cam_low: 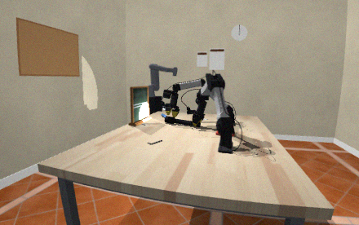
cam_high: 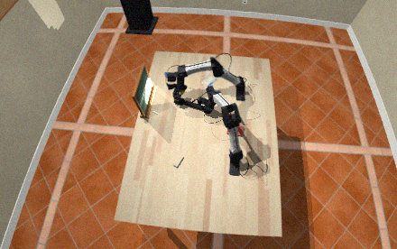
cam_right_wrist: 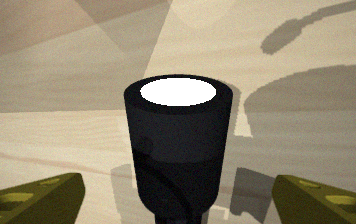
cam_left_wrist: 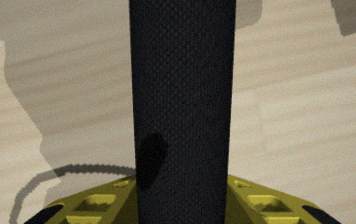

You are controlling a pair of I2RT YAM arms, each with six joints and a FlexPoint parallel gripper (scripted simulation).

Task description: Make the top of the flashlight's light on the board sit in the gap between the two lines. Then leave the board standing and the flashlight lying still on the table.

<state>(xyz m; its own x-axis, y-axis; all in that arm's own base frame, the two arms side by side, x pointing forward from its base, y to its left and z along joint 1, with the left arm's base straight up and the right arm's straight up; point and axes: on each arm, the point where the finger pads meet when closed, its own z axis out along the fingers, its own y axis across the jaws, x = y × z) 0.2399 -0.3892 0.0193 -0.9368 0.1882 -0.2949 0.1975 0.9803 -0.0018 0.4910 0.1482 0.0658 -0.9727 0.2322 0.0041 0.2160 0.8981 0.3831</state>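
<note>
The black flashlight [cam_high: 192, 106] [cam_low: 179, 121] [cam_left_wrist: 183, 75] [cam_right_wrist: 177, 132] is low over the table, its lit lens toward the board. Its light [cam_low: 144, 112] is a white patch low on the green board [cam_high: 143, 90] [cam_low: 140, 96], which stands upright in a wooden frame. Two thin pale lines show left of the patch. The patch's top looks near or above them; the exact height is too small to tell. My left gripper [cam_low: 197, 121] [cam_left_wrist: 181, 183] is shut on the flashlight's rear handle. My right gripper [cam_low: 171, 113] [cam_right_wrist: 179, 182] is open, its fingers apart on either side above the flashlight's head.
A black L-shaped piece [cam_high: 179, 162] [cam_low: 155, 142] lies on the table nearer the exterior camera. A small pale stick [cam_high: 154, 112] lies by the board's foot. A red object [cam_high: 239, 131] lies by the left arm. Both arms stand close together around the flashlight.
</note>
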